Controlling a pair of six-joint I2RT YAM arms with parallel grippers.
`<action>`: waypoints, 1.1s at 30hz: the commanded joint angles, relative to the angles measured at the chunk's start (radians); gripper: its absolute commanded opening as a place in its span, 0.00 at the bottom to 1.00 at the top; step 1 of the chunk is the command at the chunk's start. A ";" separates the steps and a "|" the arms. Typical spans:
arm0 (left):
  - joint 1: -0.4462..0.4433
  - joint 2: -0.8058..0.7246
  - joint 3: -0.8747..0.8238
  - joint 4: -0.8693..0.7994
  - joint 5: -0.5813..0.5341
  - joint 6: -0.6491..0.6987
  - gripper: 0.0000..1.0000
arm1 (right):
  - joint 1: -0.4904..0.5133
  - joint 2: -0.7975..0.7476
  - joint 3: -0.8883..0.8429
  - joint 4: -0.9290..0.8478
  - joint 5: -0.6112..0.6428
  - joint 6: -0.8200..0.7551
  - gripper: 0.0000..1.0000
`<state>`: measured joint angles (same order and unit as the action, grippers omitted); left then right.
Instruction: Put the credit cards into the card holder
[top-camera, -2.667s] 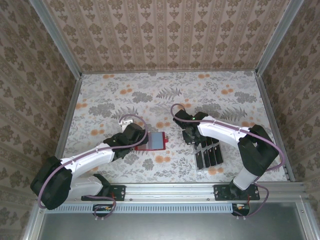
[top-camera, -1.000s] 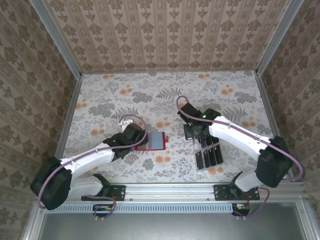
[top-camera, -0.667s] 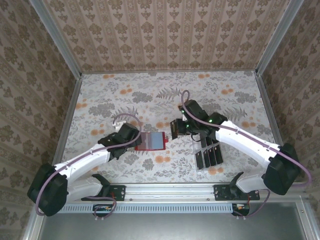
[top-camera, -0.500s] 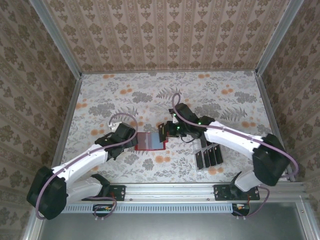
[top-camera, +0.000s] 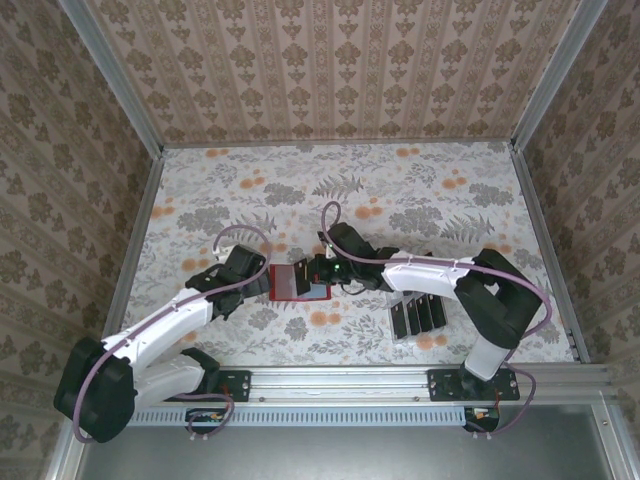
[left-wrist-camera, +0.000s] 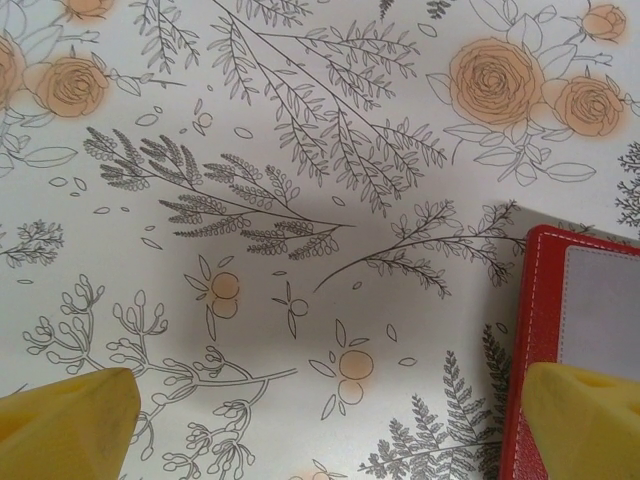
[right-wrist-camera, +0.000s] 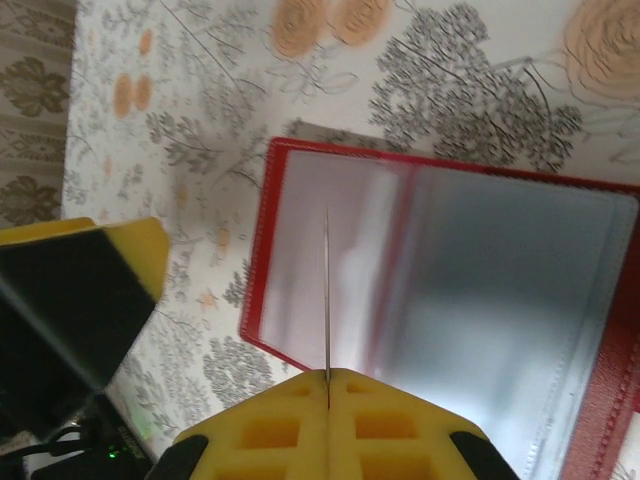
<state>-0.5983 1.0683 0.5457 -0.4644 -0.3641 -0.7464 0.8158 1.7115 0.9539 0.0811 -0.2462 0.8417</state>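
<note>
The card holder (top-camera: 296, 284) lies open on the table, red with clear sleeves (right-wrist-camera: 450, 300). My right gripper (top-camera: 322, 270) hovers over its right part, shut on a thin credit card (right-wrist-camera: 327, 290) that I see edge-on, pointing down at the sleeves; the fingers (right-wrist-camera: 400, 430) press together. Further black credit cards (top-camera: 415, 312) stand in the clear tray at right. My left gripper (top-camera: 247, 281) sits just left of the holder, open with nothing held. One of its yellow fingertips (left-wrist-camera: 585, 415) is over the holder's red edge (left-wrist-camera: 530, 330), the other (left-wrist-camera: 65, 425) over bare table.
The clear slotted tray (top-camera: 398, 332) stands near the front right, by the right arm's forearm. Patterned walls enclose the floral table (top-camera: 400, 190) on three sides; open floor lies toward the front. The left gripper's finger (right-wrist-camera: 80, 290) shows beside the holder.
My right gripper left the tray with a card and swung left over the holder. My left gripper slid a little left.
</note>
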 joint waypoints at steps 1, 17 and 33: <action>0.009 0.014 0.020 -0.003 0.017 0.030 1.00 | -0.010 0.032 -0.044 0.060 0.013 0.007 0.00; -0.005 0.025 0.042 0.077 0.118 0.097 1.00 | -0.040 0.043 -0.134 0.115 -0.003 0.023 0.00; -0.109 0.227 0.143 0.035 0.031 0.167 1.00 | -0.043 0.047 -0.142 0.122 -0.002 0.043 0.00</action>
<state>-0.6941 1.2667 0.6537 -0.3939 -0.2863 -0.6132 0.7803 1.7443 0.8288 0.2119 -0.2485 0.8711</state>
